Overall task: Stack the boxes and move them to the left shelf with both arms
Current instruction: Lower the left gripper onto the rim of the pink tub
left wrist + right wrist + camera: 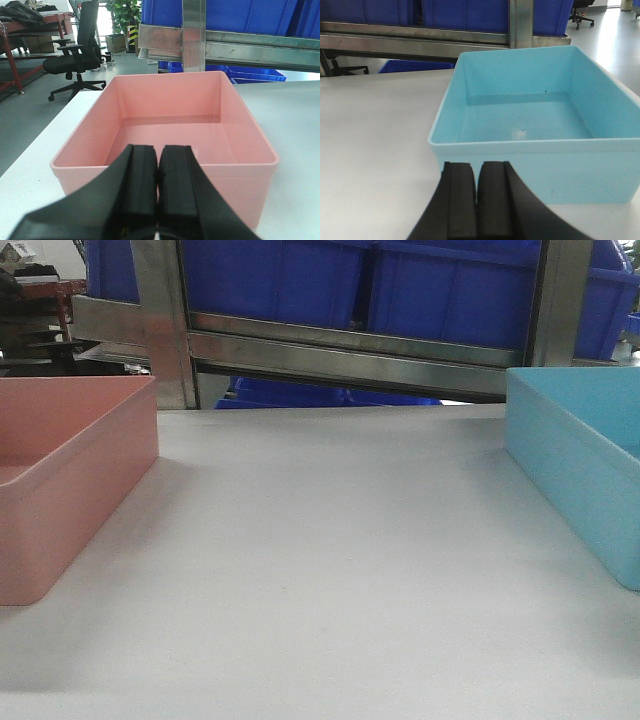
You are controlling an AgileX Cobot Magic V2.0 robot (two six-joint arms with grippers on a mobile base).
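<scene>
The fingers of the left gripper are pressed flat together with no gap and nothing between them. They are poised just short of the near wall of the salmon pink bin, about centred on its width. The right gripper mirrors this: its fingers are likewise closed on nothing but face the left part of the near wall of the light blue bin. The left gripper's centring looks deliberate, since a grip taken mid-rim should lift a bin level rather than tipped. Both bins sit upright and empty on the white table, pink far to the left and blue far to the right, well apart with bare tabletop between, so each arm probably serves the bin on its own side. Nothing is stacked yet, so the jaws would have to part before taking a rim. Behind the table, steel rack rails carry dark blue crates. No roller shelf can be made out.
</scene>
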